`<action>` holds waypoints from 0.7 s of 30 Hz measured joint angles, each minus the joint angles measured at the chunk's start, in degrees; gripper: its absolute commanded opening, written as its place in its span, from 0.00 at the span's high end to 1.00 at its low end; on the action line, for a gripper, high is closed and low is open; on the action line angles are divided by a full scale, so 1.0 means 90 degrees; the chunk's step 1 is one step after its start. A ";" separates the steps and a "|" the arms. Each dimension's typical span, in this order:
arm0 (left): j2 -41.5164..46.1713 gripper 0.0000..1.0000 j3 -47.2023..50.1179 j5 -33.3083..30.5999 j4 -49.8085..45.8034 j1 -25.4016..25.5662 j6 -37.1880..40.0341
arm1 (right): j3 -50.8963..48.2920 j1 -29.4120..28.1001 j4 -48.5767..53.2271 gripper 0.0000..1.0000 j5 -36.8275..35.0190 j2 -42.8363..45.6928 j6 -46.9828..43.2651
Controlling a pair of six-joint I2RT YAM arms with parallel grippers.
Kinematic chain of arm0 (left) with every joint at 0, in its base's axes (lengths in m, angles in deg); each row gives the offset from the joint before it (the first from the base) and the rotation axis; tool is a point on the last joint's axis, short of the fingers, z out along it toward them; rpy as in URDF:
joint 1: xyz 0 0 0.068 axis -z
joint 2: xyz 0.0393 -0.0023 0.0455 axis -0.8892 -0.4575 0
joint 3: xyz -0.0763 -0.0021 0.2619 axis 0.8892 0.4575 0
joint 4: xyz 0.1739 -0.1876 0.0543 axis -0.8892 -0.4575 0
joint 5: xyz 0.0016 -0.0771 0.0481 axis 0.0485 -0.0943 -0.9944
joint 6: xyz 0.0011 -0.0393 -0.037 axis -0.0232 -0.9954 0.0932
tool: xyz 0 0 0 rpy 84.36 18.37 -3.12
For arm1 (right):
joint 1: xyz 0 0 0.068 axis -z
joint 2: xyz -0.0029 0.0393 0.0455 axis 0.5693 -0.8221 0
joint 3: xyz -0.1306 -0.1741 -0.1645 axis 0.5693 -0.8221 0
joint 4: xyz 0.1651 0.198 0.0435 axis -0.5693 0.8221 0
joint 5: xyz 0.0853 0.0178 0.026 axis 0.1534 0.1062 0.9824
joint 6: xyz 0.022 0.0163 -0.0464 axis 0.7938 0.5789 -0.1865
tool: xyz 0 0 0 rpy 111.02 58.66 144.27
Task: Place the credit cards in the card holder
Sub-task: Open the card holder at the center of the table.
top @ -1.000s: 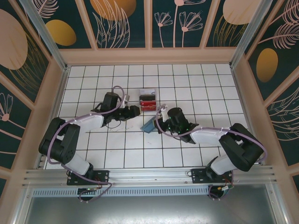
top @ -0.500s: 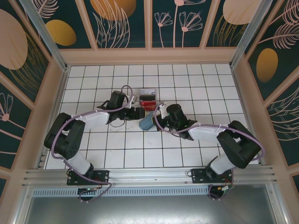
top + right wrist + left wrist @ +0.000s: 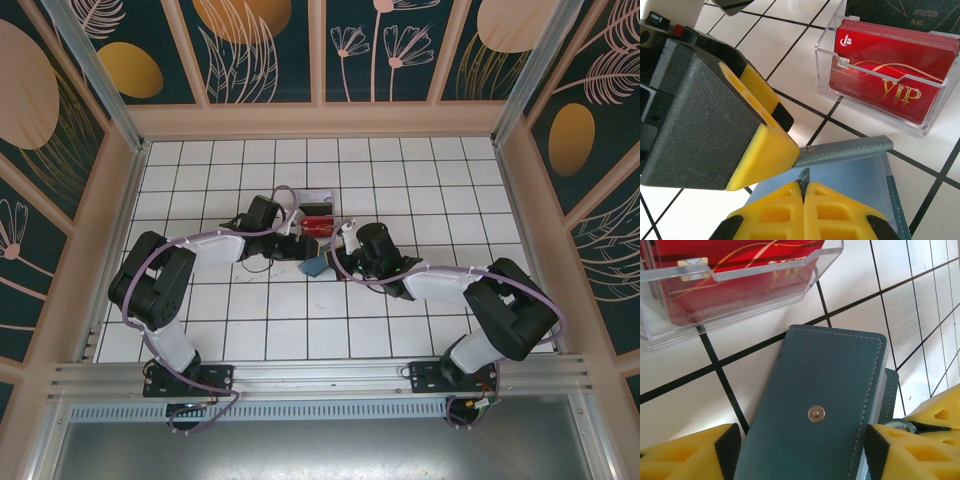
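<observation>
The teal holder (image 3: 820, 390) lies near mid-tabletop (image 3: 400, 180), just in front of a clear tray (image 3: 822, 65), with a strip of bare tile between the two. The tray holds the red cards (image 3: 890, 75), standing on edge in a stack and leaning back. Dark cards stand just behind them in the tray.

The left gripper (image 3: 800, 452) is open. Its yellow fingers sit on either side of the holder's closed outer face, where a metal snap (image 3: 816, 413) shows. Whether its pads touch the holder's edges I cannot tell.

The right gripper (image 3: 803, 200) is closed, pinching a thin edge of the holder. In its wrist view the pale blue inside lies just past its fingertips.

The two grippers crowd each other. One left finger fills the space beside the right fingertips, nearly touching them above the holder. The tray stands close ahead of both, so there is little room toward it.

From above, both arms angle in toward the middle. Open tile lies left, right and beyond the tray up to the back wall (image 3: 320, 120), and the near rows between the arm bases are free too.
</observation>
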 measured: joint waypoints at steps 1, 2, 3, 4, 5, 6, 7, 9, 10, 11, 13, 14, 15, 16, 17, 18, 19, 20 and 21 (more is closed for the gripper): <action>0.0002 0.29 0.0000 -0.0010 -0.0002 0.0000 0.0002 | 0.0000 0.0002 0.0000 1.00 0.0000 0.0000 0.0000; 0.0002 0.29 -0.0015 -0.0019 -0.0022 0.0000 0.0005 | 0.0000 0.0002 0.0000 1.00 0.0000 0.0000 0.0000; 0.0002 0.29 -0.0049 -0.0027 -0.0051 0.0000 0.0005 | 0.0000 0.0002 0.0000 1.00 0.0000 0.0000 0.0000; 0.0002 0.29 -0.0092 -0.0039 -0.0068 0.0000 0.0005 | 0.0000 0.0007 0.0002 1.00 0.0000 0.0000 0.0000; 0.0007 0.29 -0.0121 -0.0044 -0.0068 0.0000 0.0005 | 0.0000 0.0010 0.0002 1.00 0.0000 0.0000 0.0000; 0.0015 0.29 -0.0143 -0.0044 -0.0066 0.0000 0.0005 | 0.0000 0.0015 0.0005 1.00 0.0000 0.0000 0.0000; 0.0041 0.29 -0.0158 -0.0041 -0.0061 -0.0002 0.0005 | 0.0000 0.0027 0.0005 1.00 0.0000 0.0000 0.0000; 0.0148 0.29 -0.0158 -0.0039 -0.0061 -0.0002 0.0002 | 0.0000 0.0036 0.0007 1.00 0.0000 0.0000 0.0000; 0.0223 0.29 -0.0160 -0.0039 -0.0046 -0.0002 0.0005 | 0.0000 0.0044 0.0007 1.00 0.0000 0.0000 0.0000; 0.0289 0.29 -0.0165 -0.0039 -0.0044 -0.0002 0.0007 | 0.0000 0.0046 0.0005 1.00 0.0000 0.0000 0.0000; 0.0391 0.31 -0.0187 -0.0039 -0.0046 -0.0002 0.0036 | 0.0000 0.0046 0.0007 1.00 0.0000 0.0002 0.0000; 0.0401 0.32 -0.0194 -0.0039 -0.0046 0.0000 0.0066 | 0.0000 0.0046 0.0007 1.00 0.0000 0.0002 0.0000; 0.0403 0.32 -0.0202 -0.0036 -0.0049 -0.0002 0.0109 | 0.0000 0.0046 0.0007 0.99 0.0000 0.0007 0.0002; 0.0403 0.32 -0.0202 -0.0015 -0.0075 -0.0002 0.0163 | 0.0000 0.0049 0.0007 0.99 0.0000 0.0012 0.0002; 0.0403 0.32 -0.0202 0.0036 -0.0131 -0.0002 0.0233 | 0.0000 0.0053 0.0005 0.99 0.0000 0.0022 0.0005; 0.0403 0.32 -0.0202 0.0085 -0.0189 0.0000 0.0318 | 0.0000 0.0063 0.0005 0.99 0.0005 0.0029 0.0010; 0.0403 0.33 -0.0202 0.0107 -0.0272 0.0000 0.0423 | 0.0000 0.0085 0.0005 0.99 0.0019 0.0041 0.0024; 0.0403 0.34 -0.0202 0.0109 -0.0359 0.0000 0.0515 | 0.0000 0.0104 0.0002 0.99 0.0027 0.0049 0.0039; 0.0401 0.34 -0.0202 0.0104 -0.0486 0.0000 0.0651 | 0.0000 0.0121 -0.0002 0.99 0.0036 0.0051 0.0051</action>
